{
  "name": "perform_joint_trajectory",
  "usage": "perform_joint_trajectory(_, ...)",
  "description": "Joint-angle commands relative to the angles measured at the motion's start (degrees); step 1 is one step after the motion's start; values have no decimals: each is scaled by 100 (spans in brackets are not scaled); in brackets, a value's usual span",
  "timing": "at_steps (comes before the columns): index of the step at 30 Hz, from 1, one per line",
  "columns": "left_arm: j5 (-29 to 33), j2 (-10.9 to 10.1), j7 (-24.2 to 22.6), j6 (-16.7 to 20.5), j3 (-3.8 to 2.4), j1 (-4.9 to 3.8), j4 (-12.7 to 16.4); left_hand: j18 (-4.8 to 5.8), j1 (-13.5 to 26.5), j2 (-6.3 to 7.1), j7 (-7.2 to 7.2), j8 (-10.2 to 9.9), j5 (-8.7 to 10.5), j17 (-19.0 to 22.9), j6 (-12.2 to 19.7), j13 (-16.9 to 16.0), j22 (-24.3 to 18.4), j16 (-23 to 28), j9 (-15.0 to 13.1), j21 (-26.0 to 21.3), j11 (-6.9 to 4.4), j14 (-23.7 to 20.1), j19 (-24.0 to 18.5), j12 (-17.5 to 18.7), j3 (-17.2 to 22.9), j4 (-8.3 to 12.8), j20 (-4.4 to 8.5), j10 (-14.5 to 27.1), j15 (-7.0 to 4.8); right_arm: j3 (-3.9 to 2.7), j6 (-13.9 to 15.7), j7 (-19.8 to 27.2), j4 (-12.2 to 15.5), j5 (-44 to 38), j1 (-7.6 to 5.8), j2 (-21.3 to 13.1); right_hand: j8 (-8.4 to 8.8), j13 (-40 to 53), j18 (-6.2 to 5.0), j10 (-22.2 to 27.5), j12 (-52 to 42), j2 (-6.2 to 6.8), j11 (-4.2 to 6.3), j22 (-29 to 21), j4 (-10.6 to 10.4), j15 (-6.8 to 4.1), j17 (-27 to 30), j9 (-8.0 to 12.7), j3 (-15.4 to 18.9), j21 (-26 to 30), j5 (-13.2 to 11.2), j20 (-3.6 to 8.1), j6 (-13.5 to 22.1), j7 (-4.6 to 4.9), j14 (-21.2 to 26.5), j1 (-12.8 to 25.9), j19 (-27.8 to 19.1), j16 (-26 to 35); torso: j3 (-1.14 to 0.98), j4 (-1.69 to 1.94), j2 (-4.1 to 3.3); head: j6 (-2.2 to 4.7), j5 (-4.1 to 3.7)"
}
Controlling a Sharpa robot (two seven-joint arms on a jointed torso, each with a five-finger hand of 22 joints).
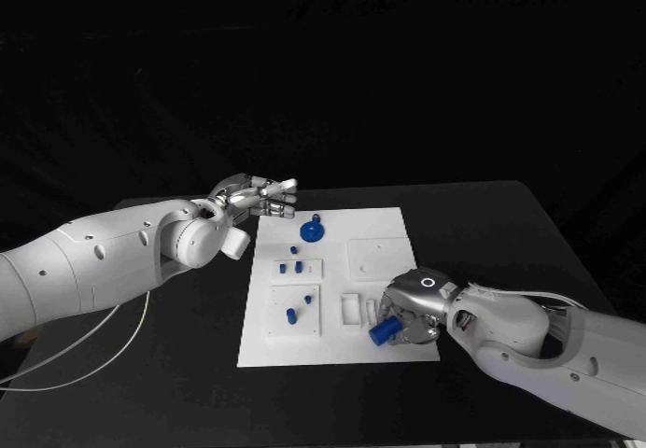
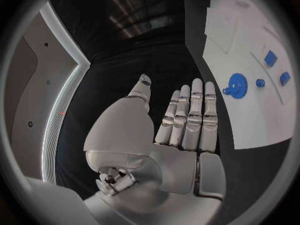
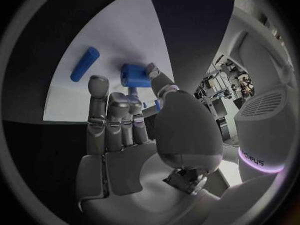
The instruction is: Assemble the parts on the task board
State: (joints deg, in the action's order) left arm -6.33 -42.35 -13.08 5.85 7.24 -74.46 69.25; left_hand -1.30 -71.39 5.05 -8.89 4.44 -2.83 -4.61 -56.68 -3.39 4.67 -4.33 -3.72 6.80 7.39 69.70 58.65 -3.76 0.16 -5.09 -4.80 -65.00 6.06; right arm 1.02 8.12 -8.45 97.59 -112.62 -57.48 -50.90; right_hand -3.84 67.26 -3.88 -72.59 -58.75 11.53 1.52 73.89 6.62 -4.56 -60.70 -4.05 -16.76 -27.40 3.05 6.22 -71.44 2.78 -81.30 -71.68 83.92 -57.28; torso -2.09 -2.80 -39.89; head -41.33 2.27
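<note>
Now right robot hand [image 1: 408, 313] grips a blue part [image 1: 384, 330] above the task board [image 1: 390, 224].

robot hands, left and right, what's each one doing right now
Left robot hand: open, fingers straight, holding nothing, beside the task board.
Right robot hand: grips a blue part.

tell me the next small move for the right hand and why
Probably keep the right hand closed on the blue part and move it. It already grips that part above the task board's near corner. The left hand hovers open at the far edge.
</note>
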Motion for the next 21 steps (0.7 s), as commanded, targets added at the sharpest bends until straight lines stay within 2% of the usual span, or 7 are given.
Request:
perform_joint_trajectory(1, -9, 7, 1, -124, -4, -2, 11, 16, 45, 1, 13, -19, 10, 10, 42, -5, -6, 25, -1, -42, 2, -42, -4, 20, -20, -12, -19, 48, 1, 1, -100, -210, -43, -153, 11, 21, 14, 12, 30, -24, -23, 19, -29, 8, -93, 31, -19, 12, 32, -50, -32, -44, -69, -7, -9, 105, 279, -37, 4, -5, 6, -2, -1)
perform_joint_trajectory(8, -9, 5, 21, -141, -4, -2, 16, 18, 42, 3, 13, -21, 10, 14, 44, -4, -7, 26, -1, -45, 2, -45, -3, 21, -22, -13, -19, 51, 2, 3, -269, -368, -92, -218, 36, 72, 24, 41, 5, 1, -25, 106, -32, 43, -381, 36, -75, 23, 234, -136, -31, -57, -73, -6, -1, 120, 269, -64, -2, -9, 0, -1, -5)
perform_joint_trajectory(12, -10, 3, 29, -145, -4, -2, 18, 18, 42, 3, 13, -21, 10, 14, 44, -4, -7, 26, -1, -45, 2, -45, -3, 21, -22, -13, -19, 51, 2, 4, -348, -461, -107, -233, 50, 97, 24, 28, 0, 12, -4, 131, -38, 44, -477, 42, -91, 22, 243, -141, -26, -63, -49, 1, -4, 259, 268, -76, 0, -5, 4, -6, -11)
perform_joint_trajectory(13, -11, 3, 31, -146, -4, -2, 18, 18, 42, 3, 13, -21, 10, 14, 44, -4, -7, 26, -1, -45, 2, -45, -3, 21, -22, -13, -19, 51, 2, 4, -377, -484, -112, -235, 53, 102, 22, 25, -12, 15, -1, 164, -38, 45, -500, 46, -98, 19, 171, -141, -27, -70, -42, -2, -3, 290, 266, -77, 1, -3, 4, -6, -13)
perform_joint_trajectory(16, -13, 3, 35, -147, -4, -2, 19, 18, 42, 3, 13, -21, 10, 14, 44, -4, -7, 26, -1, -45, 2, -45, -3, 21, -22, -13, -19, 51, 2, 8, -457, -538, -130, -238, 61, 116, 27, 5, -17, 43, 30, 149, -49, 36, -598, 53, -90, 23, 147, -107, -17, -78, -12, 10, 6, 441, 257, -64, 4, 2, 3, -13, -17)
perform_joint_trajectory(17, -13, 2, 37, -147, -3, -2, 20, 18, 42, 3, 13, -21, 10, 14, 44, -4, -7, 26, -1, -45, 2, -45, -3, 21, -22, -13, -19, 51, 2, 11, -489, -553, -137, -240, 65, 122, 18, -6, -24, 55, 39, 230, -48, 36, -606, 54, -90, 18, -101, -103, -23, -81, -13, -2, 10, 528, 257, -60, 5, 4, 3, -16, -17)
perform_joint_trajectory(21, -14, -3, 44, -150, -3, -2, 21, 18, 42, 3, 13, -21, 10, 14, 44, -4, -7, 26, -1, -45, 2, -45, -3, 21, -22, -13, -19, 51, 2, 22, -579, -570, -155, -241, 82, 145, 23, -8, -28, 51, 18, 223, -37, 51, -703, 62, -92, 24, -340, -130, -8, -100, -42, -11, 0, 723, 260, -71, 1, -2, 1, -20, -18)
